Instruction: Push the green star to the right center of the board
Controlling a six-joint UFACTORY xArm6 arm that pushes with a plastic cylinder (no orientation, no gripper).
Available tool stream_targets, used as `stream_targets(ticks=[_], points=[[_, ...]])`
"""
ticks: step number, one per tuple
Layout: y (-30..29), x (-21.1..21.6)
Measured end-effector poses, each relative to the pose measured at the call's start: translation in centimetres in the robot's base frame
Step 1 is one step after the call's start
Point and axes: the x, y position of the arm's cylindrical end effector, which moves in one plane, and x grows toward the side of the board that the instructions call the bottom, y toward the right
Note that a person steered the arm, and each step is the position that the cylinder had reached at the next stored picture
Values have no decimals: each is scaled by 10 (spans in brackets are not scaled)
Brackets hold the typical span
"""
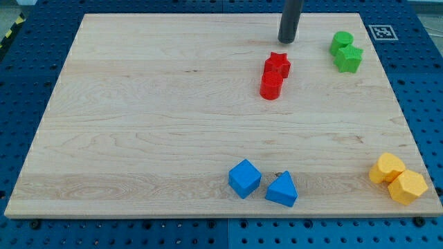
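The green star [349, 59] lies near the board's top right, touching a green cylinder [340, 41] just above it. My tip [287, 40] is at the view's top, left of the green blocks by a clear gap, and just above the red star [277, 65]. It touches no block.
A red cylinder [271, 86] sits against the red star's lower side. A blue cube [244, 178] and a blue triangular block [282, 189] lie near the bottom edge. Two yellow blocks [386, 168] [407, 186] sit at the bottom right corner. The wooden board [138, 124] rests on a blue pegboard.
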Motion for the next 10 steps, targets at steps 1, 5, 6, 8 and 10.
stream_targets(ticks=[1,5,6,8,10], points=[[12,-29],[131,16],[132,32],[117,32],[105,32]])
